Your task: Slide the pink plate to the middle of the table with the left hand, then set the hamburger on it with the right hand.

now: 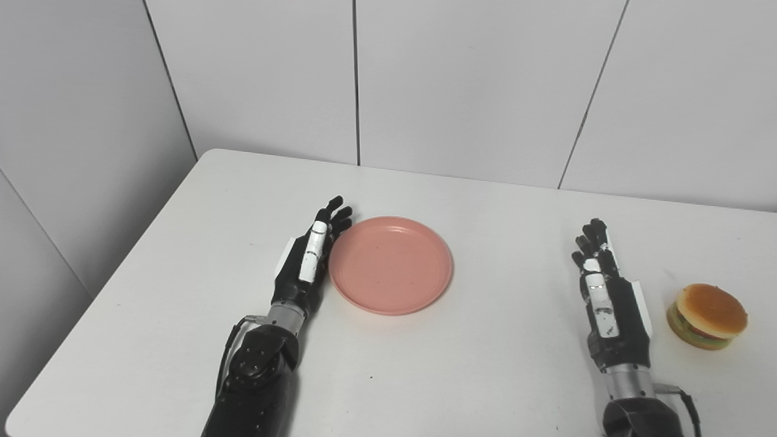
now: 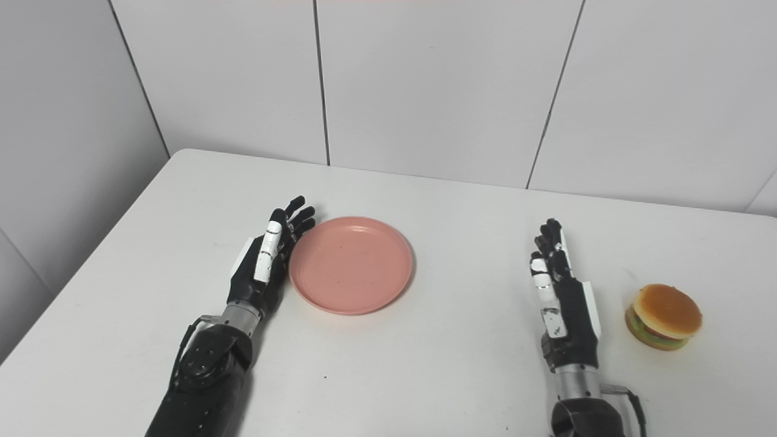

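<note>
The left hand (image 1: 309,261) is set edge-on, fingers straight, holding nothing, against the left rim of the pink plate (image 1: 391,265), apparently touching, ready for pushing rightward. The right hand (image 1: 604,291) is held open and empty, left of the hamburger (image 1: 707,315) near the table's (image 1: 485,364) right edge.

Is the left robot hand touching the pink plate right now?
Touching. In the left eye view the left robot hand lies edge-on against the pink plate at its left rim, with no strip of table between them.

Smooth matt pink plastic plate (image 1: 391,265), glossy plastic-looking hamburger (image 1: 708,316), smooth matt white table (image 1: 485,364).
</note>
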Robot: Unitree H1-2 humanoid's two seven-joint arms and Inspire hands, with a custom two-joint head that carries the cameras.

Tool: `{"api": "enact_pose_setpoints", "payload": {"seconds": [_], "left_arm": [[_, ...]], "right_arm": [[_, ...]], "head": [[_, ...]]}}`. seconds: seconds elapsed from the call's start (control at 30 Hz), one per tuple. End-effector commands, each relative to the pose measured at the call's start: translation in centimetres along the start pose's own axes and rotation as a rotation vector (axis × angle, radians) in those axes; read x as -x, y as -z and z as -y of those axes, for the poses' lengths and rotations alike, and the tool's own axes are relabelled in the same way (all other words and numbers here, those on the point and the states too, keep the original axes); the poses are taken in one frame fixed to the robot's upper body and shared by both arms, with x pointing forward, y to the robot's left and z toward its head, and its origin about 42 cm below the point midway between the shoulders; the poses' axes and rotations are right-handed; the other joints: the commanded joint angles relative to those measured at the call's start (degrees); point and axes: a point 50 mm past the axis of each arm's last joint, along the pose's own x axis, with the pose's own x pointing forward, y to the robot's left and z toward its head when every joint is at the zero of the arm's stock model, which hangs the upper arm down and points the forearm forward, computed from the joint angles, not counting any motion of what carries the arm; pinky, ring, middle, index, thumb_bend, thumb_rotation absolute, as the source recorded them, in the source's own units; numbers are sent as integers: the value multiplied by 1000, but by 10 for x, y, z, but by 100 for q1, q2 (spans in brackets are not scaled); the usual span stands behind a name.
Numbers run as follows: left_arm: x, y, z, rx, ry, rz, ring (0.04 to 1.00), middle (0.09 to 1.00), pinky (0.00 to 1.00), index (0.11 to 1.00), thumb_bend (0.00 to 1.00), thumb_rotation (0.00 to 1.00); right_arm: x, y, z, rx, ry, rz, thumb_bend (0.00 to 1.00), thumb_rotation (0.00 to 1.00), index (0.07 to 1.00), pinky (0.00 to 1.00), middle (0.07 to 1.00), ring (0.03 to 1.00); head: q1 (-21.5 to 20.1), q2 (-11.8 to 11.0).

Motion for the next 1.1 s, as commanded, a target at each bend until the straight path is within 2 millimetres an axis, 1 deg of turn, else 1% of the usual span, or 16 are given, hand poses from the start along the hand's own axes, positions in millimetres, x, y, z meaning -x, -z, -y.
{"api": "enact_pose_setpoints", "payload": {"seconds": [0.0, 0.1, 0.13, 0.17, 0.2, 0.23, 0.3, 0.37, 0.5, 0.57, 0.6, 0.67, 0.77, 0.87, 0.9, 1.07], "left_arm": [[16, 19, 9, 16, 19, -68, 929, 919, 935, 911, 657, 1000], [20, 18, 11, 9, 34, -82, 926, 916, 932, 908, 664, 1000], [21, 18, 11, 12, 41, -87, 932, 922, 942, 912, 648, 1000], [23, 18, 12, 16, 48, -93, 935, 923, 945, 913, 642, 1000], [24, 18, 14, 19, 54, -96, 938, 926, 952, 915, 629, 1000], [24, 17, 14, 20, 56, -98, 941, 929, 960, 916, 610, 1000], [25, 18, 15, 27, 79, -85, 958, 945, 982, 931, 584, 1000], [26, 19, 16, 28, 94, -77, 963, 951, 983, 937, 579, 1000], [28, 25, 21, 40, 99, -71, 956, 945, 965, 933, 602, 1000], [29, 27, 25, 47, 100, -71, 948, 936, 956, 929, 611, 1000], [31, 27, 28, 51, 103, -72, 948, 938, 960, 931, 602, 1000], [33, 28, 33, 55, 113, -72, 949, 939, 964, 932, 595, 1000], [35, 27, 37, 60, 123, -74, 955, 952, 984, 945, 572, 1000], [36, 26, 41, 64, 128, -69, 957, 956, 985, 952, 562, 1000], [35, 26, 43, 64, 131, -64, 960, 958, 984, 956, 557, 1000], [34, 26, 48, 72, 132, -51, 952, 948, 969, 941, 568, 1000]], "right_arm": [[50, 49, -16, -82, 49, -197, 521, 751, 989, 1000, 1000, 1000], [49, 49, -22, -72, 67, -201, 528, 742, 974, 1000, 1000, 1000], [49, 49, -23, -65, 74, -207, 567, 740, 970, 1000, 999, 987], [49, 49, -25, -88, 93, -216, 580, 739, 968, 1000, 998, 983], [49, 49, -27, -94, 101, -223, 623, 699, 950, 1000, 993, 982], [48, 49, -28, -99, 106, -227, 654, 694, 948, 1000, 993, 984], [48, 48, -32, -62, 111, -248, 715, 728, 943, 992, 977, 970], [48, 47, -36, -51, 117, -255, 725, 727, 940, 996, 973, 967], [49, 47, -41, -40, 111, -257, 698, 734, 911, 972, 958, 931], [49, 47, -42, -21, 101, -256, 676, 771, 903, 967, 968, 931], [49, 47, -43, -7, 96, -255, 662, 794, 903, 964, 970, 933], [49, 47, -46, 4, 80, -246, 655, 807, 903, 962, 972, 935], [48, 46, -49, -4, 55, -238, 621, 854, 945, 992, 985, 957], [47, 45, -53, -10, 48, -250, 570, 879, 965, 989, 989, 960], [46, 45, -53, -9, 40, -251, 562, 908, 987, 996, 997, 976], [45, 45, -54, -7, 40, -245, 553, 904, 985, 983, 1000, 967]], "head": [[-43, 15], [-293, 62], [-293, 62], [-423, 78], [-493, 83], [-558, 82], [-668, 93], [-776, 88], [-915, 90], [-983, 103], [-1115, 128], [-1205, 154], [-1251, 180], [-1277, 234], [-1277, 234], [-1246, 289]]}}
